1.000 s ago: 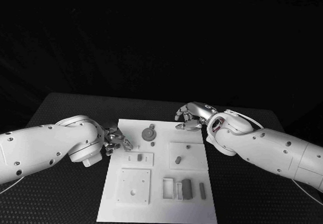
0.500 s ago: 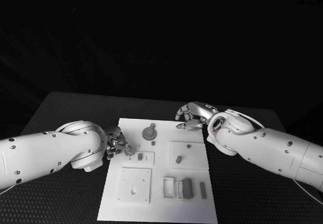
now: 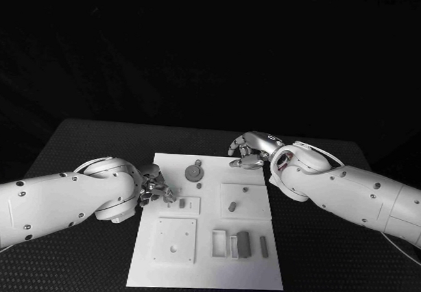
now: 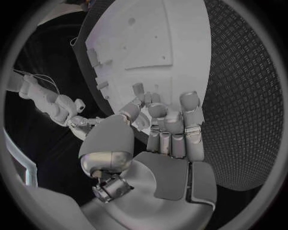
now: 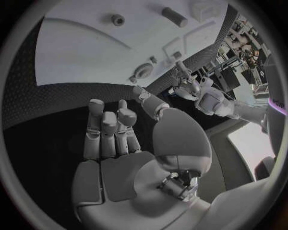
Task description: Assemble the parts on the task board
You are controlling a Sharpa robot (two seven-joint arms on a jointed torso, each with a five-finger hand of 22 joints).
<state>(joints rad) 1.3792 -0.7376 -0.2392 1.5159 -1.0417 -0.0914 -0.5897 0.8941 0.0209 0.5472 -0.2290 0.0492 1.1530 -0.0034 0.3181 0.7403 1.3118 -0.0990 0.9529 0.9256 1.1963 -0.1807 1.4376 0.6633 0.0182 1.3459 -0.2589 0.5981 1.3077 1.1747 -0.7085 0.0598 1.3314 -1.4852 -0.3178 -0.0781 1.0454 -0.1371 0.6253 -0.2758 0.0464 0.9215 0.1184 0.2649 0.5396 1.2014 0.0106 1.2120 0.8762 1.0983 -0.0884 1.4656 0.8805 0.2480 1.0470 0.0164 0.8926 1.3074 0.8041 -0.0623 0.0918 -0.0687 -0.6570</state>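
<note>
1. The flat white rectangular task board (image 3: 206,250) lies in the middle of the black textured table (image 3: 79,140), its long side running away from the robot.
2. A grey toothed gear part (image 3: 193,175) sits near the board's far end, just beside a small round grey piece further back.
3. A short grey peg part (image 3: 232,207) stands tilted on a raised white square plate on the board's right half.
4. Two dark grey rectangular block parts (image 3: 244,244) stand beside white slotted frames near the board's near right corner.
5. The left silver many-fingered hand (image 3: 155,188) hovers at the board's left edge, next to a small white plate with a slot; in the left wrist view (image 4: 162,129) its fingers curl inward with the tips close together, and whether anything small is pinched between them cannot be told.
6. The right silver many-fingered hand (image 3: 248,151) sits at the board's far right corner; in the right wrist view (image 5: 120,139) its fingers are partly curled and apart from the thumb, holding nothing.
</note>
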